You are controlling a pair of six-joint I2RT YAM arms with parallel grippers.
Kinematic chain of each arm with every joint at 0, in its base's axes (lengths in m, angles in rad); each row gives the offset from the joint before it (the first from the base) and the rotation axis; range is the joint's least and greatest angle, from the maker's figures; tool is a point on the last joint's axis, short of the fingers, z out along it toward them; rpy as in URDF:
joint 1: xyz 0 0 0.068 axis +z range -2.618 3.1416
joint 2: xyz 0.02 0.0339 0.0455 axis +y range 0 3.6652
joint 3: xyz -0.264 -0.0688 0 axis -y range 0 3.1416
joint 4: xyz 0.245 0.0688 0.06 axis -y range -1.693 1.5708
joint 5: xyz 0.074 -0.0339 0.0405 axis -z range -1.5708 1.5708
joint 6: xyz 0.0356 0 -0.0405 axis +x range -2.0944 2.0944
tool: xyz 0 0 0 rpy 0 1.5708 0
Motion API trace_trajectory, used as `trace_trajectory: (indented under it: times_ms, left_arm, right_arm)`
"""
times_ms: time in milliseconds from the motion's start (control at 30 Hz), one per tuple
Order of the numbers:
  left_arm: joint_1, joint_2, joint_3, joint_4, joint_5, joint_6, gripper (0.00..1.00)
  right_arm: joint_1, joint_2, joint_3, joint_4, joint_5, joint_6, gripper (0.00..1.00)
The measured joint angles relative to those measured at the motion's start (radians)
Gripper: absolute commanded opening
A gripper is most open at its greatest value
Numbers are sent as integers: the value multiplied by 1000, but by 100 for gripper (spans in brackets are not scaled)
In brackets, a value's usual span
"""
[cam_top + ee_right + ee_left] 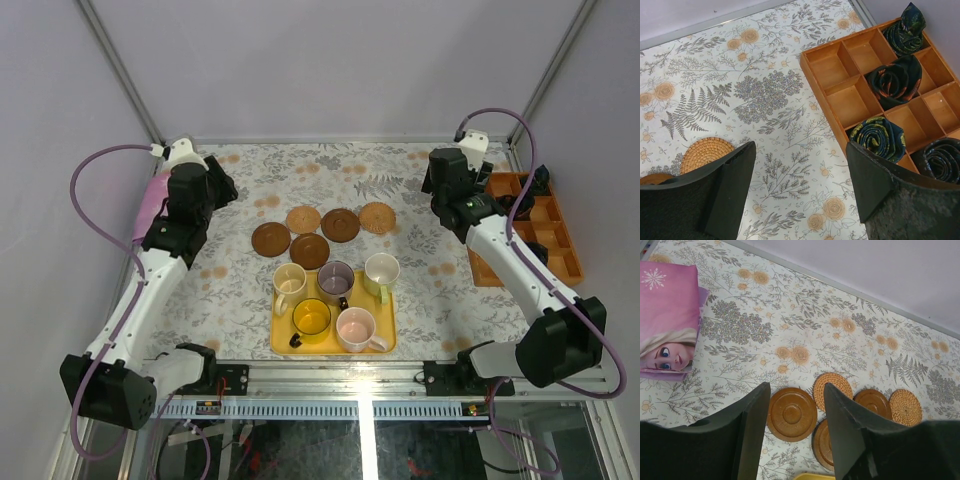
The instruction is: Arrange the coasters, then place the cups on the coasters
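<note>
Left wrist view: hovering left gripper [796, 395] parted, empty, to the left of bunched coasters [791, 413], seemingly readying for spreading; right gripper [801, 147] gaping idle.

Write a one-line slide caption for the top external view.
Five coasters cluster on the floral table beyond a yellow tray holding five mugs.

Five round coasters [309, 251] lie flat, bunched close in the middle of the table [420, 200]: three smooth dark brown, two woven tan. Just nearer, five cups stand upright on a yellow tray [283, 345] by the near edge: cream cup [290, 283], grey-purple cup [335, 283], pale green cup [381, 272], yellow cup [311, 318], pink cup [356, 328]
</note>
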State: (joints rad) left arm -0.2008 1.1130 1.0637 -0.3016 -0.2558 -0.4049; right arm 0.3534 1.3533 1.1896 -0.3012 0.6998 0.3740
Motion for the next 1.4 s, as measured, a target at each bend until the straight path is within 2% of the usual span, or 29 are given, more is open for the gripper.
trace_trajectory:
  times_ms: [333,467,667,767,833,1033,1133,1400]
  left_arm:
    - [0,33,-51,16,13,-25,47]
    - [0,82,-88,23,46,-56,46]
    - [0,171,-121,46,100,-100,36]
    - [0,207,-135,52,115,-113,29]
    - [0,231,-140,57,121,-118,24]
    - [0,314,-140,58,140,-130,1]
    - [0,335,-140,58,156,-137,0]
    - [0,424,-140,56,181,-137,0]
  right_arm:
    - [0,33,0,-1,-24,7,82]
    - [0,61,0,-1,-79,25,76]
    - [8,129,0,11,-226,38,59]
    - [29,180,5,29,-308,32,38]
    - [44,224,19,31,-356,23,30]
    - [96,397,129,30,-471,0,13]
    - [113,447,160,28,-517,-8,2]
    - [129,559,257,3,-621,-13,0]
